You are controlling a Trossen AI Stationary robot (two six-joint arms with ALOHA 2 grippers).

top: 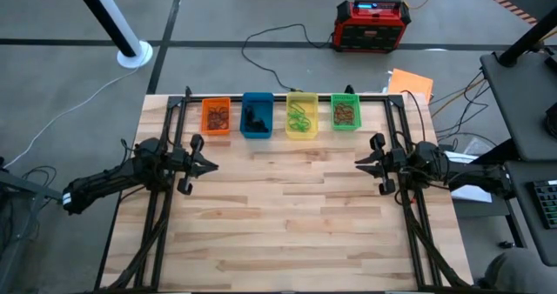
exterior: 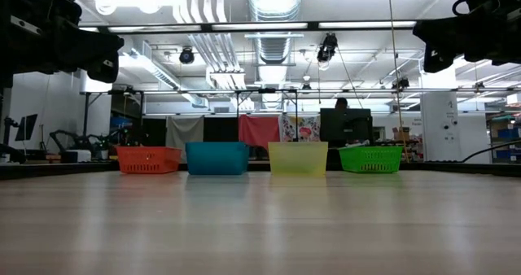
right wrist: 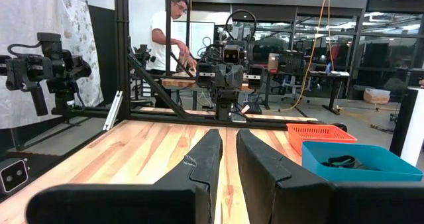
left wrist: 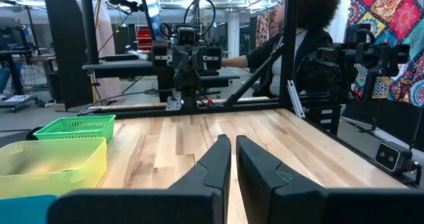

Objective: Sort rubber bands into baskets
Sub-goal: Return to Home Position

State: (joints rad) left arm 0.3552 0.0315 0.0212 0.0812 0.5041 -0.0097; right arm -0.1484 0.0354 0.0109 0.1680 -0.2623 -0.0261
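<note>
Left tool (top: 205, 164) and right tool (top: 362, 162) face each other across the counter (top: 287, 216), each narrowed to a slit and empty. The baskets (top: 257, 135) line the far edge between them, orange nearest the left arm, green nearest the right; the rubber bands (top: 300, 120) seem all inside
</note>
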